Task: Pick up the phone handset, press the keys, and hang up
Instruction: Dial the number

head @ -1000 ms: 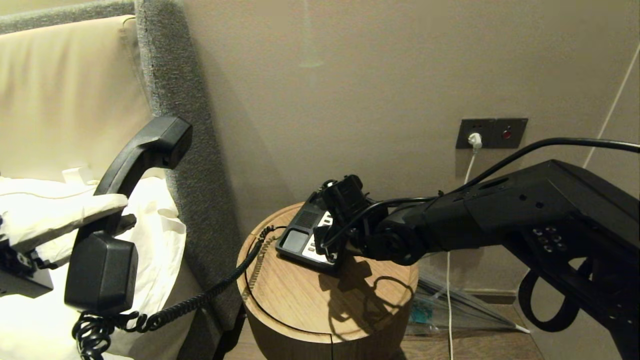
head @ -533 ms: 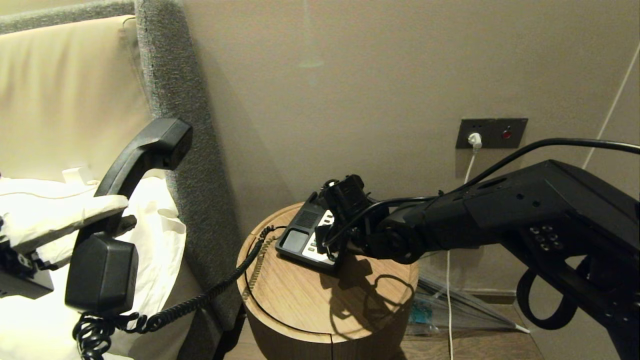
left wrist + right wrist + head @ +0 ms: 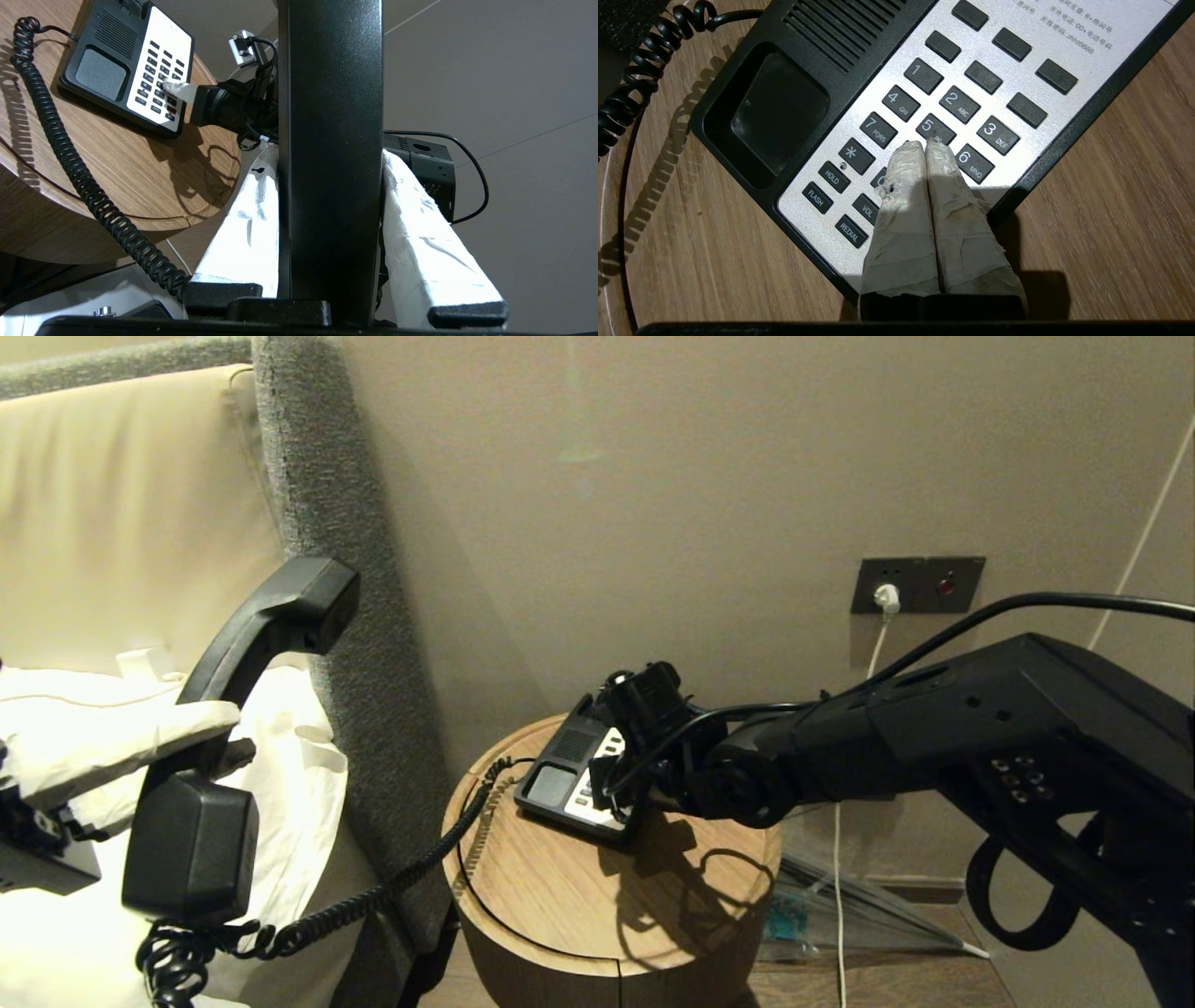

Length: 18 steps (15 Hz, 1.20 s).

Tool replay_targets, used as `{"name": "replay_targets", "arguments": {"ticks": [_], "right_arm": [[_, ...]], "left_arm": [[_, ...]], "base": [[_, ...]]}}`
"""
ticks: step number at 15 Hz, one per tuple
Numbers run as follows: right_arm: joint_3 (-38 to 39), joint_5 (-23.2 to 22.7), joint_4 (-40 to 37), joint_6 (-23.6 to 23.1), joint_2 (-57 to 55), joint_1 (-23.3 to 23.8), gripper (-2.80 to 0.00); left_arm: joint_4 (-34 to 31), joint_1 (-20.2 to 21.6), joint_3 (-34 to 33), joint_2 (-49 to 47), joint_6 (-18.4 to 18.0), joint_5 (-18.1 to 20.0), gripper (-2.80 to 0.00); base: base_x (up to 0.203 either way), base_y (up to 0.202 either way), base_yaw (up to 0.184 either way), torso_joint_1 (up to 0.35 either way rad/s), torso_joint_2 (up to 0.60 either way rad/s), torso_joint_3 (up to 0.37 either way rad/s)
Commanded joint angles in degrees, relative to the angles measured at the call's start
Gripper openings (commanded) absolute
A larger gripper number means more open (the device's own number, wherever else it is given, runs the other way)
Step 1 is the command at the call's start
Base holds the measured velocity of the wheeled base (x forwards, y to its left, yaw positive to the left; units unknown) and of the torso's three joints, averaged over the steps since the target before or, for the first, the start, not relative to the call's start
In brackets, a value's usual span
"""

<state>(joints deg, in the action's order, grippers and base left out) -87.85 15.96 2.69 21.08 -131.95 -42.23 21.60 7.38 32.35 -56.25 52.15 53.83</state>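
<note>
Almost nothing is changing since a second ago: the right gripper (image 3: 924,145), its taped fingers pressed together, is still resting its tips on the keys (image 3: 935,129) near the 5, on the round tabletop (image 3: 560,887). The left gripper (image 3: 348,289) keeps pinching the phone handset (image 3: 219,728) over the bed. Pressing seems under way; hanging up remains.
</note>
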Motion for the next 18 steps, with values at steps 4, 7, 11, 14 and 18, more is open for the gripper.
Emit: {"name": "replay_targets", "arguments": {"ticks": [4,7,11,14,18], "right_arm": [[2.24,0.05,-0.54,0.02,2.95,-0.05,-2.80],[2.94,0.04,-0.58,0.02,3.19,-0.14,-2.80],[3.35,-0.36,-0.65,0.18,3.19,-0.89,-2.80],[3.83,-0.67,-1.72,0.36,3.72,-1.20,-2.80],[4.36,-0.75,-1.85,0.46,3.98,-1.89,-2.80]], "left_arm": [[0.16,0.01,0.08,0.02,0.32,0.31,-2.80],[0.20,0.01,0.08,-0.17,0.32,0.31,-2.80],[0.11,0.01,0.08,-0.09,0.32,0.31,-2.80],[0.19,0.01,0.08,-0.09,0.32,0.31,-2.80],[0.11,0.01,-0.01,-0.09,0.32,0.31,-2.80]], "base": [[0.000,0.000,0.000,0.000,0.00,0.000],[0.000,0.000,0.000,0.000,0.00,0.000],[0.000,0.000,0.000,0.000,0.00,0.000],[0.000,0.000,0.000,0.000,0.00,0.000],[0.000,0.000,0.000,0.000,0.00,0.000]]}}
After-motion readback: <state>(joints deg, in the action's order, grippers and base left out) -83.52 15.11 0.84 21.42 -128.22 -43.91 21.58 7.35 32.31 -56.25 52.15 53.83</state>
